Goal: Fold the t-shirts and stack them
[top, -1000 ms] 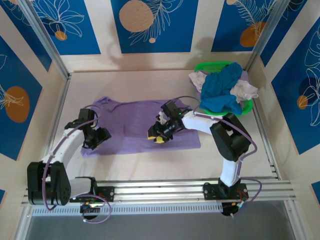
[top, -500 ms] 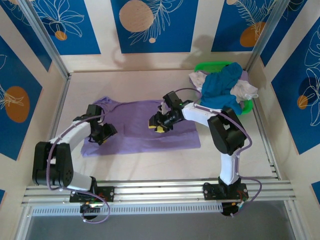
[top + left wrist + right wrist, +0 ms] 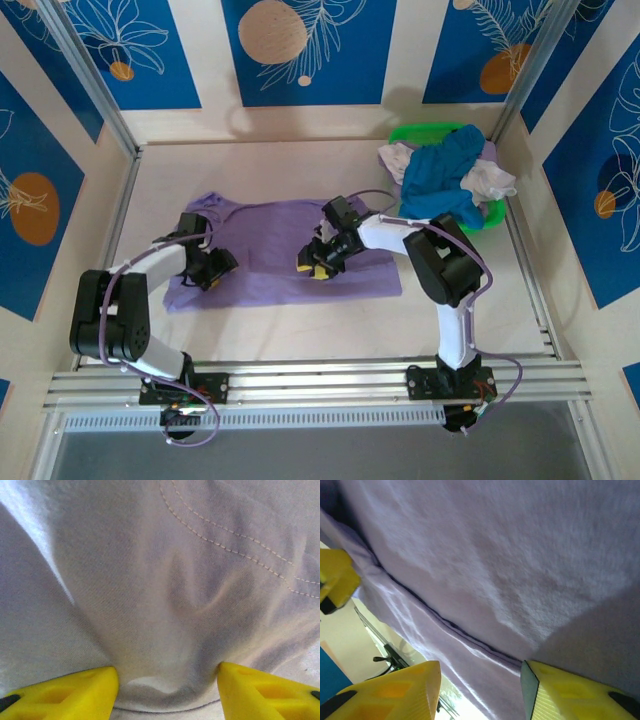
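Observation:
A lavender-purple t-shirt [image 3: 285,250] lies spread flat on the table, its neck to the left. My left gripper [image 3: 217,266] rests on its left part, by the sleeve. In the left wrist view that gripper [image 3: 167,680] is open, its yellow fingertips [image 3: 75,692] pressed down with a bulge of cloth [image 3: 165,580] between them. My right gripper [image 3: 316,266] sits over the middle of the shirt. In the right wrist view it [image 3: 480,680] is open too, with a folded edge of the purple cloth [image 3: 470,580] running between the fingers. A teal-blue t-shirt [image 3: 440,185] and white ones [image 3: 492,180] are heaped at the back right.
The heap lies in a green plastic basket [image 3: 493,213] at the table's back right corner. A metal rail [image 3: 330,378] runs along the near edge, with both arm bases on it. Walls close in the table on the left, back and right.
My left gripper has slid right and a little farther onto the shirt's left part. The right gripper went a little away from me, then came back near where it was. Both jaws held their width.

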